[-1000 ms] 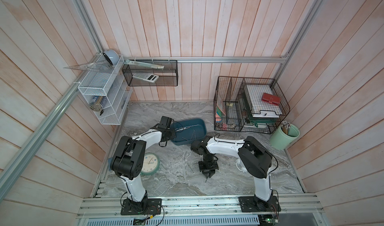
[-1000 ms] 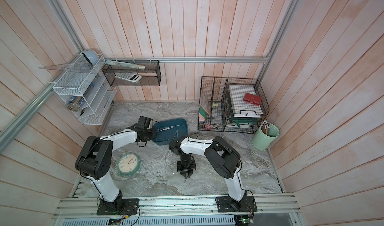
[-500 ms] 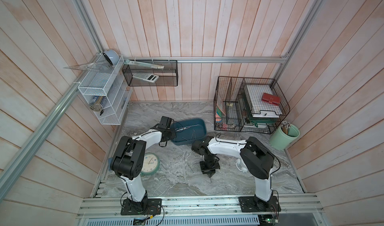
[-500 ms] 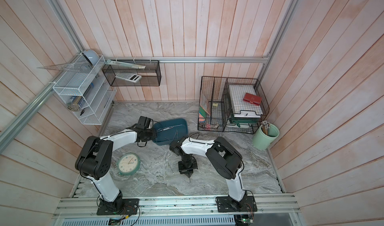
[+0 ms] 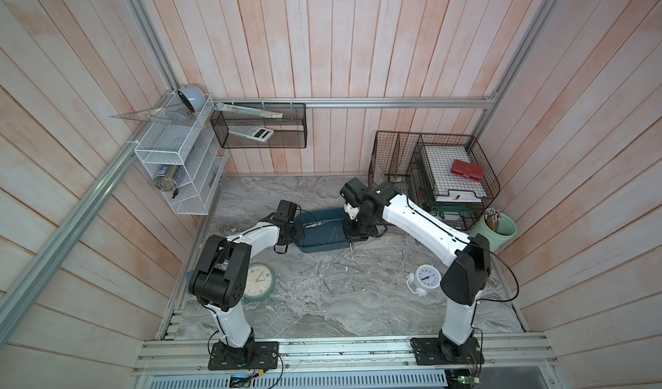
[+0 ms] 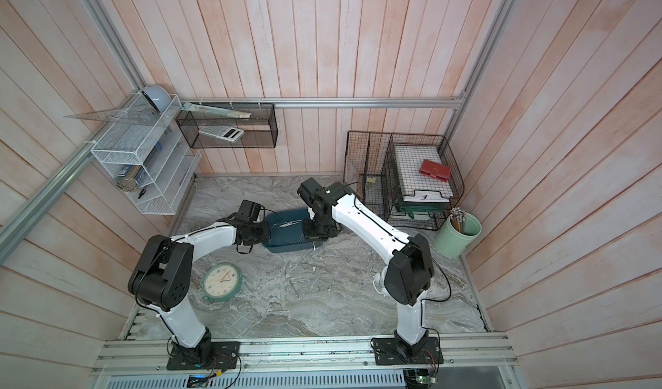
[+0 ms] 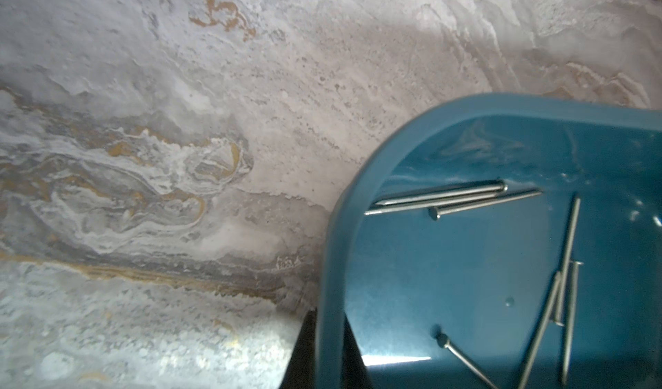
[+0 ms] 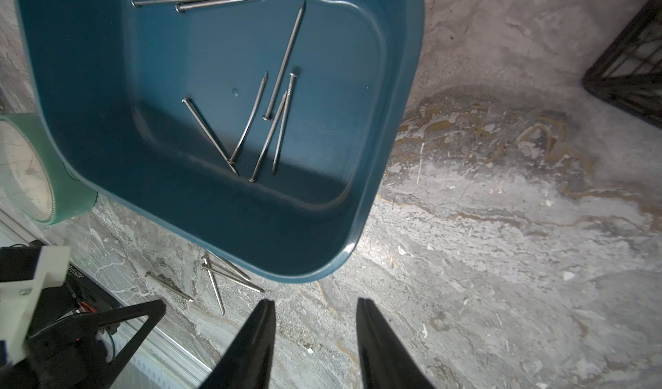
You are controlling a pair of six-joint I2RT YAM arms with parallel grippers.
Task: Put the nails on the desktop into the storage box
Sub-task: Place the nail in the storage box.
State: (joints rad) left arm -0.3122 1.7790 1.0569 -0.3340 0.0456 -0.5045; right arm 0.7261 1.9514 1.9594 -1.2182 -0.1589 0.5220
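Pink plank walls [image 5: 358,47] around a marble-veined desk [image 5: 376,297]. Clamps the left end effector [image 7: 327,333] onto the rim of the teal storage box [image 5: 315,250]. Holds the right end effector [image 8: 314,300] apart and empty, just off the box's corner. Eight nails [image 8: 285,61] inside the box, loose nails [image 8: 216,290] on the desk beside it. Print on a nearby black housing [image 8: 73,272] too blurred to read.

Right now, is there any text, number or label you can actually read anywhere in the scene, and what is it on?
Nothing reads clearly enough to quote.
white alarm clock: dark dial numerals, too small to read.
green clock: dial numerals, too faint to read.
calculator: keys and display, too small to read.
black arm part: short white print, blurred and unreadable.
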